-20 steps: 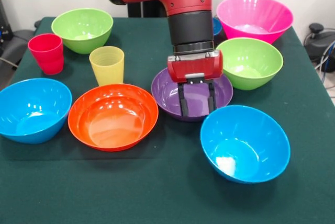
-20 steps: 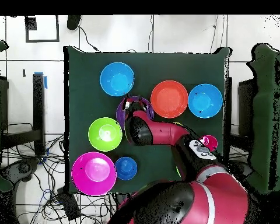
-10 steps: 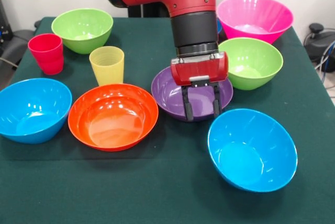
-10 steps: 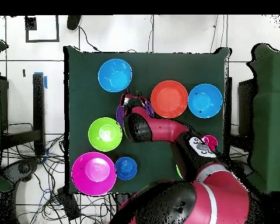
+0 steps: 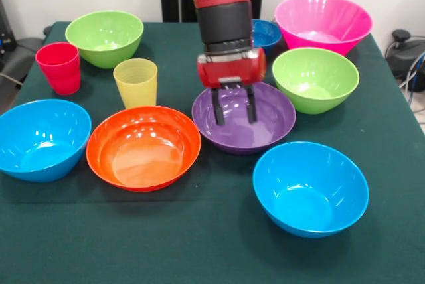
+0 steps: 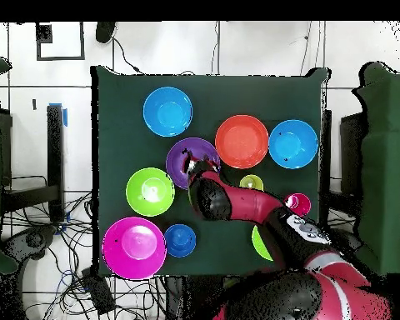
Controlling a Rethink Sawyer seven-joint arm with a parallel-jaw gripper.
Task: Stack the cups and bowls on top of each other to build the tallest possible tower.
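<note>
Claw [image 5: 232, 105] hangs fully open and empty over purple bowl [image 5: 255, 128]; nothing stacked yet, next move needs a rim grasp.

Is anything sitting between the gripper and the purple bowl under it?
Nothing visible. The gripper hangs open directly over the glossy purple plastic bowl, whose inside is empty. The orange bowl and yellow cup stand off to the side.
</note>
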